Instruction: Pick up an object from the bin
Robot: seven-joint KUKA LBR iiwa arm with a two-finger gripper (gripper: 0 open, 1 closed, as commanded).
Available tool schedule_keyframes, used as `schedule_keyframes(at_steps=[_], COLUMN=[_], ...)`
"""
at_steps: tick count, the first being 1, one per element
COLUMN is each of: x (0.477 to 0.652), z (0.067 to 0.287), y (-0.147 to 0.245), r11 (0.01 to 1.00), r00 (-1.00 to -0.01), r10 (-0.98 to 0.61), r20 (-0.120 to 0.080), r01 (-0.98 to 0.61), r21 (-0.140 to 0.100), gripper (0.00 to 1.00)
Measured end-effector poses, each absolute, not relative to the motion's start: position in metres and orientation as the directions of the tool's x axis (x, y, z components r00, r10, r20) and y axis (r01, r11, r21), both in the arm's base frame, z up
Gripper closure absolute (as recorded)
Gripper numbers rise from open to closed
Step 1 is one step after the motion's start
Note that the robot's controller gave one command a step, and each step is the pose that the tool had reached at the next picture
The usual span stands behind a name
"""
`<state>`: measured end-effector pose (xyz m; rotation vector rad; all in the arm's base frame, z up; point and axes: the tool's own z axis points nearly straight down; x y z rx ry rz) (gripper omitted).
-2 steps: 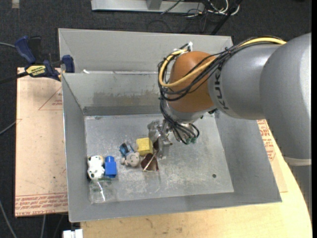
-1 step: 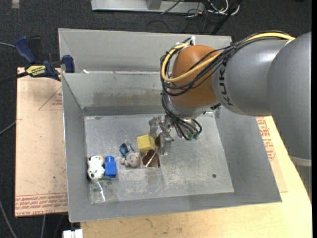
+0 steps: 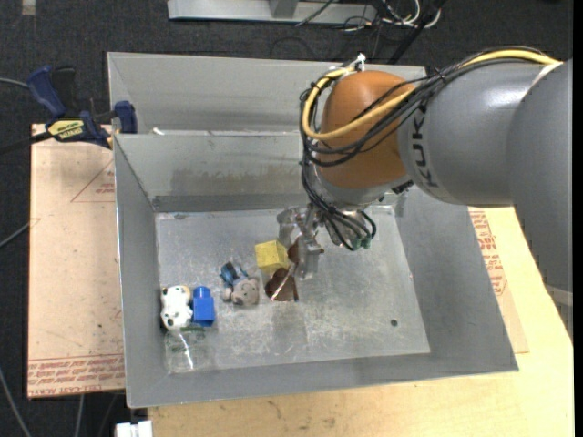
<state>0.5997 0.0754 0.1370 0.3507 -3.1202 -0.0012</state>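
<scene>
Pincer low in the bin, over the rightmost of seven small things.
Left to right: one white spotted toy, one clear scrap, one blue block, one blue-white bit, one grey lump, one yellow block, one brown piece just beneath the pincer; whether it is spread or pressed together, I cannot tell.

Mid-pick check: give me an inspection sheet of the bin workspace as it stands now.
Surface: grey metal bin, floor scuffed.
Job's things: yellow block and brown piece mid-bin, nearest the gripper.
Clutter: small blue and grey bits; white die-like toy beside blue block; clear piece front-left.
Grippers: gripper low beside the yellow block, over the brown piece.
Cables: yellow and black cables loop over orange wrist cover.
Surroundings: dark floor, loose cables on it.
</scene>
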Motion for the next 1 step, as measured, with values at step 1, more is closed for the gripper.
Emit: schedule_keyframes(at_steps=[1], x=[0.6011], z=[0.1551], y=[0.0757], r11=[0.975], r00=[-0.975], r10=[-0.222], r20=[-0.005], r01=[-0.222], r21=[0.000], gripper=[1.00])
